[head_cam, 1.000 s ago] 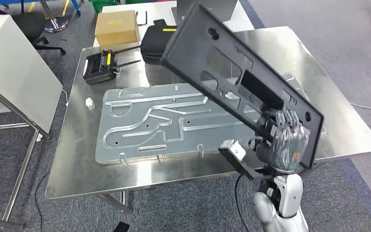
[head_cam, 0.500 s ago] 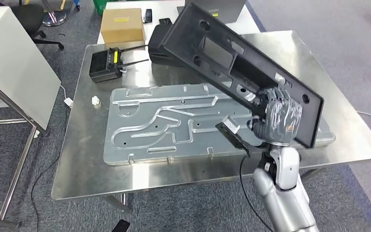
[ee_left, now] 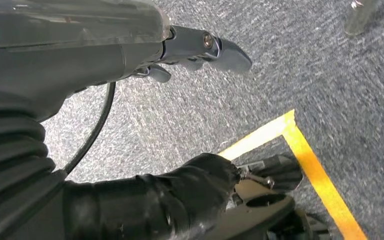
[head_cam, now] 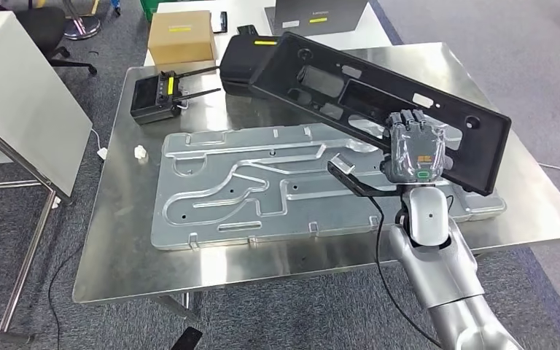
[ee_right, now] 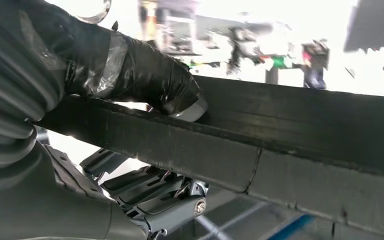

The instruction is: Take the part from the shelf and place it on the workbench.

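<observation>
Aloft over the steel counter (head_cam: 117, 255), the long black part (head_cam: 350, 87) slants from the far edge toward the right edge, above a grooved metal plate (head_cam: 211, 211). The right robot hand (head_cam: 413, 149) grasps its lower rim; the left robot hand (ee_left: 145, 45) hangs slack above grey carpet.

The long black plastic panel with cut-out openings (head_cam: 379, 95) covers the far right stretch of the ribbed silver metal plate (head_cam: 262, 186) on the steel counter (head_cam: 117, 248), and partly hides the black case with a yellow label (head_cam: 240, 58) behind it. The right hand (head_cam: 412, 149) masks part of the panel's near edge; its fingers (ee_right: 180, 192) lie in plain view over that edge. Background beyond is overexposed, blurred.
</observation>
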You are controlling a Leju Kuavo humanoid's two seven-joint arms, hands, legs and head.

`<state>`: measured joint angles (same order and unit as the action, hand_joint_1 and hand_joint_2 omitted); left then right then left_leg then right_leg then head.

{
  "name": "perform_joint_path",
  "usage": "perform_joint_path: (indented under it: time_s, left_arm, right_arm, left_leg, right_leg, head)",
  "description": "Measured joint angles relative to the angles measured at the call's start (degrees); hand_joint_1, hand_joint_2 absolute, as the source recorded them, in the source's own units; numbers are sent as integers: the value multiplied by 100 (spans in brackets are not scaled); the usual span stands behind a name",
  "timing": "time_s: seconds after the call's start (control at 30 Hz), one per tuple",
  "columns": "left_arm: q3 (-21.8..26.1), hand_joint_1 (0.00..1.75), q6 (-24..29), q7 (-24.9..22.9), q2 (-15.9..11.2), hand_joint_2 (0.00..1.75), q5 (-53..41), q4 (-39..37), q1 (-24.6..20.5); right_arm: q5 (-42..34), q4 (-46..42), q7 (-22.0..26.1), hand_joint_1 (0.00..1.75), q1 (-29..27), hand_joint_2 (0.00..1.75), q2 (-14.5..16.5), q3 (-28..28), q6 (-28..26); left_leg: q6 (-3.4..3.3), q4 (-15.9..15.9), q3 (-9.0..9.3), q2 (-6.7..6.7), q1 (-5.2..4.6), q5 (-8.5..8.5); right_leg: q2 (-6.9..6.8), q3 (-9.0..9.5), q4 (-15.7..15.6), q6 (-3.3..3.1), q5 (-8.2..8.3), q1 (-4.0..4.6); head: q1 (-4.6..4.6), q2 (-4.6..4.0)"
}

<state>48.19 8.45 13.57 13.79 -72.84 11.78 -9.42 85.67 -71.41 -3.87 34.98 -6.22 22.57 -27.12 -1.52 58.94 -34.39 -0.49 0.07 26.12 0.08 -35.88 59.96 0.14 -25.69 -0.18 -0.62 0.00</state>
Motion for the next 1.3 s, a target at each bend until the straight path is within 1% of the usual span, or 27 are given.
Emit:
perform_joint_path:
  time_s: [0.07, 0.1, 0.2, 0.23, 0.27, 0.33, 0.37, 0.4, 0.5, 0.57, 0.6, 0.63, 0.67, 0.7, 0.73, 0.77, 0.8, 0.87, 0.9, 0.97, 1.0, 1.07, 1.17, 1.2, 1.23, 1.27, 1.3]
  left_arm:
    - [-19, 0, -3, -11, 3, 0, -1, 0, -4]
    - [-40, 0, -7, -16, 4, 0, -1, 0, -9]
    - [-102, 0, -15, -21, 4, 0, 3, 0, -18]
    - [-114, 0, -15, -21, 4, 0, 6, 0, -18]
    - [-126, 0, -15, -21, 4, 0, 11, 0, -19]
    - [-148, 0, -14, -21, 4, 0, 21, 0, -24]
    - [-158, 0, -14, -21, 4, 0, 25, 0, -29]
    - [-166, 0, -13, -23, 4, 0, 26, 0, -30]
    - [-176, 0, -4, -32, 5, 0, 29, 0, -27]
    - [-182, 0, -2, -34, 6, 0, 33, 0, -39]
    - [-186, 0, -2, -34, 7, 0, 37, 0, -49]
    - [-191, 0, -2, -34, 8, 0, 40, 0, -57]
    - [-197, 0, -3, -34, 8, 0, 44, 0, -59]
    - [-203, 0, -3, -34, 9, 0, 48, 0, -56]
    - [-209, 0, -4, -34, 9, 0, 52, 0, -50]
    - [-214, 0, -4, -34, 9, 0, 60, 0, -47]
    - [-221, 0, -3, -34, 11, 0, 68, 0, -47]
    - [-239, 0, -1, -34, 22, 0, 82, 0, -51]
    - [-249, 0, 0, -35, 28, 0, 88, 0, -54]
    - [-265, 0, 3, -40, 33, 0, 99, 0, -53]
    - [-269, 0, 4, -45, 32, 0, 108, 0, -49]
    - [-272, 0, 11, -54, 31, 0, 125, 0, -39]
    - [-273, 0, 22, -62, 31, 0, 144, 0, -11]
    - [-273, 0, 25, -67, 30, 0, 150, 0, 4]
    - [-273, 0, 29, -70, 28, 0, 156, 0, 17]
    - [-274, 0, 33, -73, 24, 0, 168, 0, 23]
    - [-276, 0, 37, -73, 20, 0, 182, 0, 23]
  right_arm:
    - [51, 223, -59, 170, 112, 175, -42, 20, 65]
    - [71, 585, -96, 171, 255, 175, -90, 31, 84]
    - [75, 1708, -165, 172, 580, 175, -199, 46, 69]
    - [73, 1873, -173, 173, 580, 175, -203, 48, 58]
    - [67, 2042, -178, 173, 574, 175, -205, 51, 33]
    - [37, 2354, -169, 173, 563, 175, -207, 55, -66]
    - [11, 2502, -159, 173, 553, 175, -206, 55, -128]
    - [-12, 2632, -141, 173, 532, 175, -205, 55, -180]
    - [-80, 2934, -77, 172, 429, 175, -193, 55, -280]
    - [-125, 3068, -32, 171, 383, 175, -167, 55, -338]
    - [-141, 3127, -9, 171, 367, 175, -153, 55, -371]
    - [-163, 3179, 14, 164, 347, 175, -133, 55, -406]
    - [-188, 3223, 31, 134, 316, 175, -117, 55, -447]
    - [-212, 3256, 39, 91, 280, 175, -100, 55, -488]
    - [-232, 3279, 50, 48, 252, 175, -83, 55, -525]
    - [-241, 3294, 69, 12, 235, 175, -67, 55, -559]
    - [-248, 3301, 95, 0, 228, 175, -52, 55, -587]
    - [-270, 3295, 141, 0, 220, 175, -21, 55, -633]
    - [-284, 3281, 151, 0, 210, 131, -7, 55, -650]
    - [-301, 3218, 154, 0, 189, 44, 16, 55, -694]
    - [-308, 3169, 154, 0, 176, 0, 23, 54, -716]
    - [-316, 3041, 157, 0, 145, 0, 38, 49, -746]
    - [-281, 2788, 200, 0, 40, 0, 46, 32, -782]
    - [-248, 2694, 220, 0, -10, 0, 46, 27, -811]
    - [-209, 2599, 239, 0, -57, 0, 45, 25, -839]
    - [-169, 2506, 259, 0, -99, 0, 42, 25, -863]
    - [-135, 2407, 281, 0, -134, 0, 33, 25, -875]
  left_leg:
    - [16, -10, 9, 3, 3, 0]
    - [55, 311, -139, 6, 14, 171]
    - [179, 1586, -773, 16, 63, 688]
    - [191, 1574, -793, 16, 75, 592]
    - [197, 1331, -702, 17, 86, 396]
    - [197, 553, -360, 14, 90, 2]
    - [183, 256, -221, 10, 85, -92]
    - [166, 93, -146, 5, 74, -112]
    - [69, 4, -101, 0, 57, -94]
    - [-9, -58, -60, 8, 67, -121]
    - [-38, -79, -45, 12, 68, -126]
    - [-60, -83, -41, 15, 61, -125]
    - [-75, -79, -40, 14, 52, -120]
    - [-86, -72, -38, 11, 43, -113]
    - [-92, -64, -33, 7, 33, -105]
    - [-95, -55, -24, 4, 23, -95]
    - [-92, -49, -11, 3, 14, -85]
    - [-69, -39, 1, 5, -4, -67]
    - [-49, -36, -2, 7, -9, -66]
    - [3, -43, -7, 12, -12, -69]
    - [32, -41, -9, 13, -8, -58]
    - [100, 149, -77, 15, -1, 95]
    - [186, 1153, -511, 17, 38, 619]
    - [207, 1442, -641, 18, 54, 711]
    - [225, 1543, -686, 18, 68, 693]
    - [238, 1424, -625, 19, 81, 571]
    - [247, 1096, -465, 20, 94, 375]
  right_leg:
    - [5, 0, -12, -13, 0, 2]
    - [-4, 19, -38, -47, 5, -17]
    - [-30, 81, -103, -137, 14, -80]
    - [-25, 90, -99, -130, 5, -86]
    - [-18, 105, -93, -113, -9, -96]
    - [-6, 126, -66, -56, -51, -107]
    - [-3, 125, -53, -23, -65, -103]
    - [-2, 121, -46, 8, -73, -94]
    - [-2, 127, -65, 104, -75, -103]
    - [-4, 25, 164, 148, -235, -119]
    - [-6, -115, 458, 160, -390, -121]
    - [-6, -297, 835, 168, -556, -117]
    - [-5, -485, 1206, 173, -684, -115]
    - [-6, -617, 1450, 173, -729, -113]
    - [-6, -654, 1488, 163, -666, -112]
    - [-6, -580, 1300, 141, -505, -109]
    - [-6, -413, 936, 109, -290, -102]
    - [-6, -64, 213, 34, -18, -63]
    - [-6, 31, 16, 9, 23, -40]
    - [-5, 71, -79, -17, 15, -9]
    - [-9, 86, -97, -37, 25, -25]
    - [-22, 124, -156, -87, 52, -62]
    - [-40, 139, -180, -129, 64, -79]
    - [-38, 137, -175, -129, 63, -80]
    - [-32, 136, -167, -126, 60, -86]
    - [-24, 136, -155, -117, 54, -96]
    - [-17, 136, -135, -99, 42, -109]
  head:
    - [0, 0]
    - [-1, 0]
    - [0, 0]
    - [0, 0]
    - [0, 0]
    - [1, 0]
    - [-1, 0]
    - [-3, 0]
    - [-4, 0]
    - [-5, 0]
    - [-6, 0]
    - [-7, 0]
    - [-7, 0]
    - [-7, 0]
    - [-7, 0]
    - [-7, 0]
    - [-7, 0]
    - [-6, 0]
    - [-5, 0]
    - [-4, 0]
    - [-4, 0]
    - [-1, 0]
    - [3, 0]
    - [3, 0]
    - [4, 0]
    - [4, 0]
    - [4, 0]
